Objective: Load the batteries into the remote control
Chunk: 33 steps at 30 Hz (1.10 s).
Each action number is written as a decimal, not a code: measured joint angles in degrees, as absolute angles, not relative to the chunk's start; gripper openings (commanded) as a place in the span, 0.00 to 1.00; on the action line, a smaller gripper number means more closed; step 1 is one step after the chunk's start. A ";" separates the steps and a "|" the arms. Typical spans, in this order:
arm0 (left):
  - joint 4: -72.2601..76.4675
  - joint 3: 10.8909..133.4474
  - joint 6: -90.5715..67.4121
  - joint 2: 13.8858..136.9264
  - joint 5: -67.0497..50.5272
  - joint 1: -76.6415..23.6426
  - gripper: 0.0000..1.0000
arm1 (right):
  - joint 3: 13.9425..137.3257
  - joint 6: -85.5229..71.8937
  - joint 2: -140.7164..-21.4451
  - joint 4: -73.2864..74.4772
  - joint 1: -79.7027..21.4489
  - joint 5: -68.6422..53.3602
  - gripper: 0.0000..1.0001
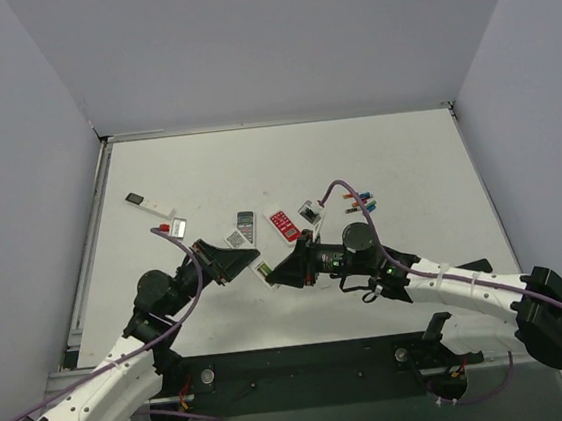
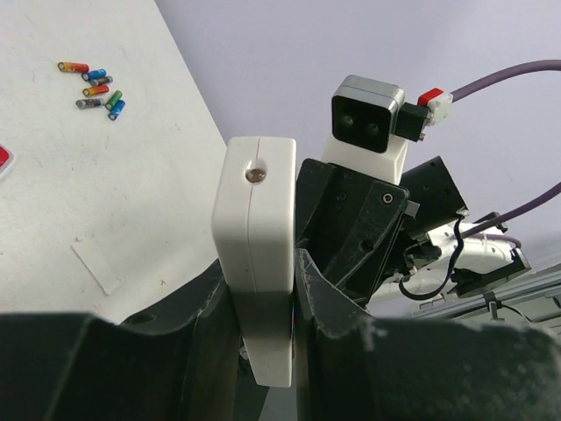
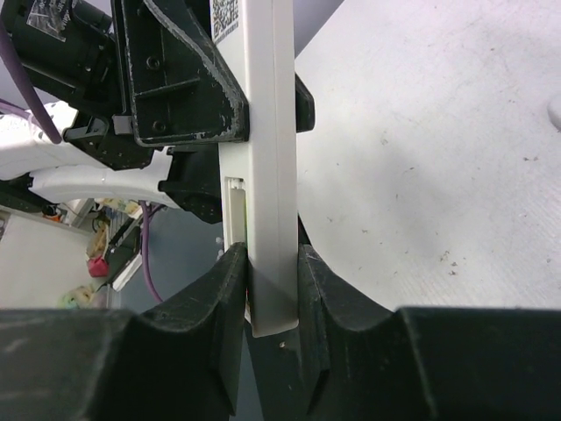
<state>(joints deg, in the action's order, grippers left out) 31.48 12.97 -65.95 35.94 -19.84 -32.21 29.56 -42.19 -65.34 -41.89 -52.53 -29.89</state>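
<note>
The white remote control (image 1: 266, 270) is held off the table between both arms, just in front of the row of other remotes. My left gripper (image 1: 247, 264) is shut on one end; in the left wrist view the remote control (image 2: 254, 202) stands edge-on between the jaws of the left gripper (image 2: 260, 263). My right gripper (image 1: 287, 269) is shut on the other end, where the remote control (image 3: 267, 158) runs up from the right gripper (image 3: 272, 254) towards the left arm's fingers (image 3: 175, 79). The batteries (image 1: 360, 200) lie in a loose, colourful cluster on the table, also in the left wrist view (image 2: 96, 88).
A grey-faced remote (image 1: 244, 227) and a red remote (image 1: 282, 223) lie behind the grippers. A slim white stick with a black end (image 1: 149, 199) lies at the left. A thin clear flat piece (image 2: 95, 267) rests on the table.
</note>
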 measured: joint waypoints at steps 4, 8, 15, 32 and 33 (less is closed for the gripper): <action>30.35 12.97 -64.01 35.22 -18.31 -32.45 0.00 | 30.63 -41.06 -64.12 -37.43 -52.03 -28.36 0.59; 25.56 12.95 -60.53 33.39 -14.59 -32.05 0.00 | 32.93 -38.57 -60.01 -26.22 -46.04 -23.40 0.74; 19.05 11.90 -56.66 31.44 -10.85 -31.79 0.00 | 40.16 -37.60 -56.12 -6.37 -30.15 -9.91 0.81; 17.19 11.03 -54.63 32.47 -13.93 -31.42 0.00 | 63.83 -14.98 -89.49 14.20 -8.64 -5.85 0.62; 17.17 11.00 -54.50 32.42 -14.20 -31.40 0.00 | 64.66 -12.97 -91.42 14.46 -8.25 -6.72 0.63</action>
<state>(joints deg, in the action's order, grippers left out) 17.17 11.00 -54.50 32.42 -14.20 -31.40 64.66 -12.97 -91.42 14.46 -8.25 -6.72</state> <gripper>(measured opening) 0.337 0.606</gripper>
